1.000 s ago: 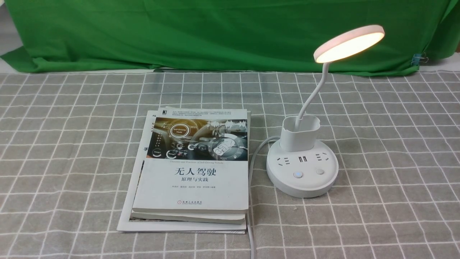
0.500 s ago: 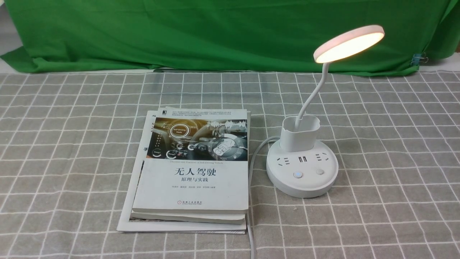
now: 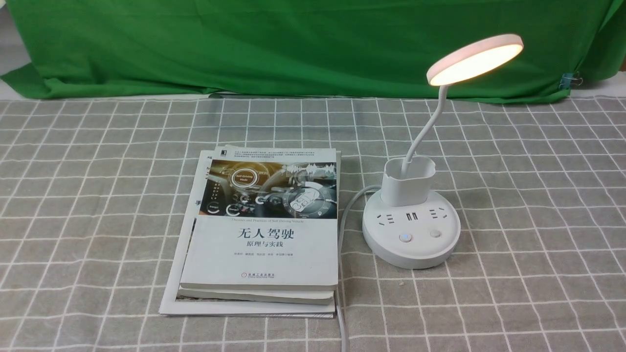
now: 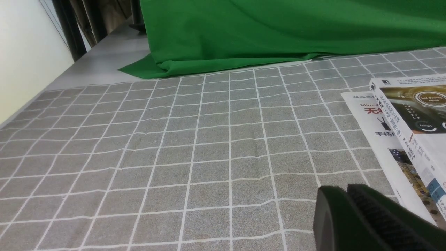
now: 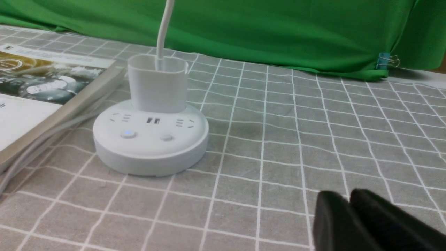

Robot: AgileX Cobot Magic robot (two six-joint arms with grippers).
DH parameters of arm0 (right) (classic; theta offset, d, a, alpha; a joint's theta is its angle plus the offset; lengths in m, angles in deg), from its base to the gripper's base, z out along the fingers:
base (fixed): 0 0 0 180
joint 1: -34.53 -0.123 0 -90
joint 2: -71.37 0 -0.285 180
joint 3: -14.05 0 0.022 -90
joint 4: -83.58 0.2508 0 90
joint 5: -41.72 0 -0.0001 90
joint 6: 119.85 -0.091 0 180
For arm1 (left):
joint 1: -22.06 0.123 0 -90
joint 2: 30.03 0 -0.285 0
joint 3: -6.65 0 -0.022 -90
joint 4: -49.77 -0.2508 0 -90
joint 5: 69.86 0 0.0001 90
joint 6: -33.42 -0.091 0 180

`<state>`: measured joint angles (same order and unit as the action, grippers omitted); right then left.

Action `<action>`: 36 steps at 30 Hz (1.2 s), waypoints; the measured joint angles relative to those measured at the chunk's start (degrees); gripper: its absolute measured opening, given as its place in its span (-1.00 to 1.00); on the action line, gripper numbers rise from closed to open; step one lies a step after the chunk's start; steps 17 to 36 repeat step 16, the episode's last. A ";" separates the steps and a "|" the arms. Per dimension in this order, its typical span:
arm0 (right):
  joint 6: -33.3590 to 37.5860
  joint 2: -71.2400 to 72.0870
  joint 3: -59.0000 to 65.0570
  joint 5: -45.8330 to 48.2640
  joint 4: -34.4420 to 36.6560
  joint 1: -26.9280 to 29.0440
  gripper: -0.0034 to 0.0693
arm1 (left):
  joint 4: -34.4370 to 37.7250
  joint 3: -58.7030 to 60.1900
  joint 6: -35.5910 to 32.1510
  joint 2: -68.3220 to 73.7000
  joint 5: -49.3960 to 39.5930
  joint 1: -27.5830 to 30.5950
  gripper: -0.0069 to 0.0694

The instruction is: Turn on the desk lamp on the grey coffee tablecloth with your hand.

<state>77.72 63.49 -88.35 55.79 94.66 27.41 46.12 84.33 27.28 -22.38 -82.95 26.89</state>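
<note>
The white desk lamp (image 3: 412,230) stands on the grey coffee tablecloth (image 3: 538,205), right of centre. Its disc head (image 3: 475,58) glows warm white. The left button (image 3: 404,238) on its round base shows a small blue light. No arm shows in the front view. In the right wrist view the lamp base (image 5: 150,139) sits ahead of my right gripper (image 5: 348,198), which is partly open and empty, well clear of the lamp. My left gripper (image 4: 346,190) is shut and empty above the cloth (image 4: 174,146), beside the books (image 4: 411,122).
A stack of books (image 3: 264,230) lies left of the lamp, with the lamp's white cable (image 3: 342,234) running between them toward the front edge. A green backdrop cloth (image 3: 293,44) hangs along the back. A blue binder clip (image 3: 570,79) sits at the back right.
</note>
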 joint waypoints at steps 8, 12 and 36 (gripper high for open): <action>0.00 0.00 0.00 0.00 0.00 0.00 -0.55 | 0.00 0.00 0.00 0.00 0.00 0.00 -0.77; 0.00 0.00 0.00 0.00 0.00 0.00 -0.52 | 0.00 0.00 0.00 0.00 0.00 0.00 -0.77; 0.00 0.00 0.00 0.00 0.00 0.00 -0.49 | 0.00 0.00 0.00 0.00 0.00 0.00 -0.77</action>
